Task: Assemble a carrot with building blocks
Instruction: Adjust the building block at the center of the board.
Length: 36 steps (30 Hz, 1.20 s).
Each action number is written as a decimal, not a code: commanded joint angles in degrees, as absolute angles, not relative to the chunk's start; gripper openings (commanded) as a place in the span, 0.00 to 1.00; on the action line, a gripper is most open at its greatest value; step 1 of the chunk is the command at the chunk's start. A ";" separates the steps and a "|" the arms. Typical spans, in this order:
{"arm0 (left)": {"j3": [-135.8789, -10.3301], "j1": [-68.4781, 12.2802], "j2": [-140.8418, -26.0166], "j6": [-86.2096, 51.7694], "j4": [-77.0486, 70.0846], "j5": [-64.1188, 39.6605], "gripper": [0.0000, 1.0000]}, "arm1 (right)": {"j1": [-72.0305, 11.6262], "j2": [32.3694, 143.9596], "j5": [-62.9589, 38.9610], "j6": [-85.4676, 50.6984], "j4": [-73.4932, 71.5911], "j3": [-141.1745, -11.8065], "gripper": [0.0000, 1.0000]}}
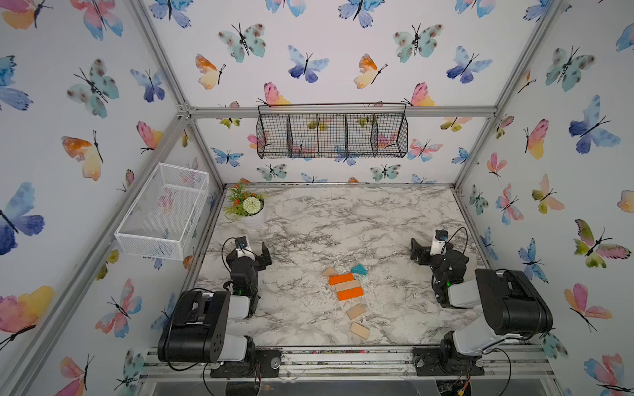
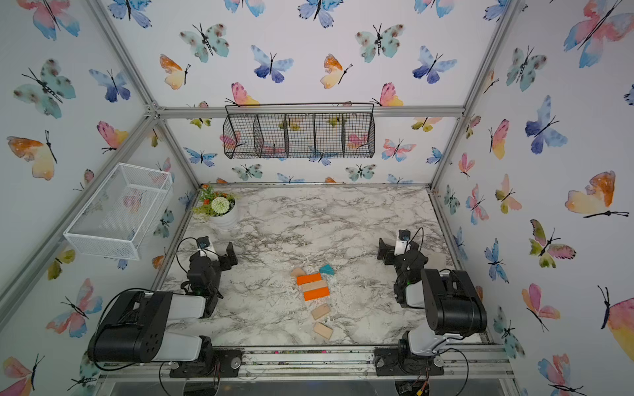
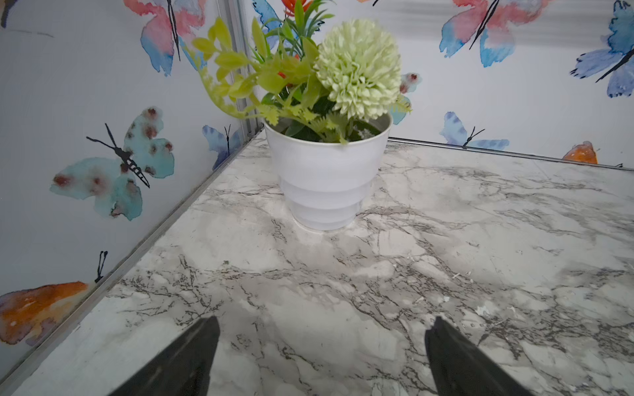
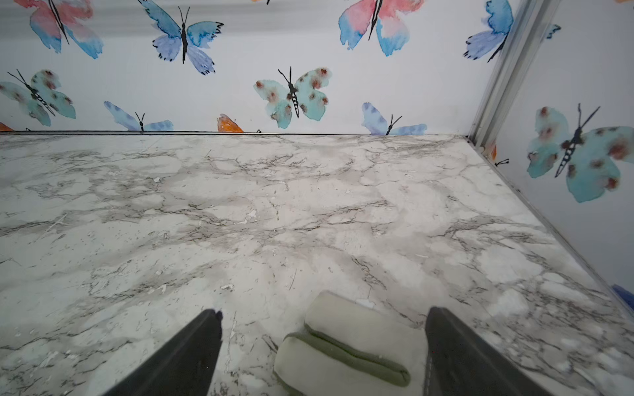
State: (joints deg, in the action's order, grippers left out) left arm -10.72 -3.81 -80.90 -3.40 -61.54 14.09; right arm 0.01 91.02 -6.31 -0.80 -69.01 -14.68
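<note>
Near the front middle of the worktop (image 1: 308, 219), the carrot (image 2: 314, 286) lies almost built. A teal triangle (image 1: 359, 270) and a pale triangle (image 1: 330, 272) sit at its far end. After them an orange bar (image 1: 341, 279), a pale bar (image 1: 347, 285) and a second orange bar (image 1: 350, 293) are packed side against side. A small pale block (image 1: 355, 311) and a last pale block (image 1: 359, 330) lie nearer the front edge, each apart from its neighbour and a little askew.

The left arm (image 1: 243, 271) and the right arm (image 1: 449, 264) sit at the sides, well apart from the blocks. Both sets of jaws stand wide open and hold nothing. A flower pot (image 3: 326, 185) stands ahead of the left jaws. A glove (image 4: 350, 346) lies on the worktop between the right jaws, ungripped.

The step in hand looks like closing up the tip. To do it well, take the block nearer the stripes first and come straight down over it. Grip across its narrow sides, square it to the orange bar and slide it until the two touch without shoving the packed bars. Then bring up the last block the same way. The right arm should lift clear of the glove before travelling, so it does not drag it along.
</note>
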 commanded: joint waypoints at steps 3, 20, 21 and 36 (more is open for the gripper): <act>-11.24 -3.78 -80.38 -2.86 -62.60 14.41 0.98 | -0.10 91.16 -7.15 -0.35 -68.74 -15.25 0.98; -11.25 -3.76 -80.35 -2.83 -62.75 14.41 0.98 | -0.16 91.13 -7.23 -0.24 -68.40 -15.39 0.98; -11.16 -3.72 -80.47 -2.86 -62.87 14.39 0.99 | -0.09 91.21 -7.21 -0.31 -68.81 -15.30 0.98; -28.62 -6.22 -75.74 -1.93 -25.82 13.49 0.98 | -0.19 82.15 1.17 -6.67 -44.48 -24.62 0.98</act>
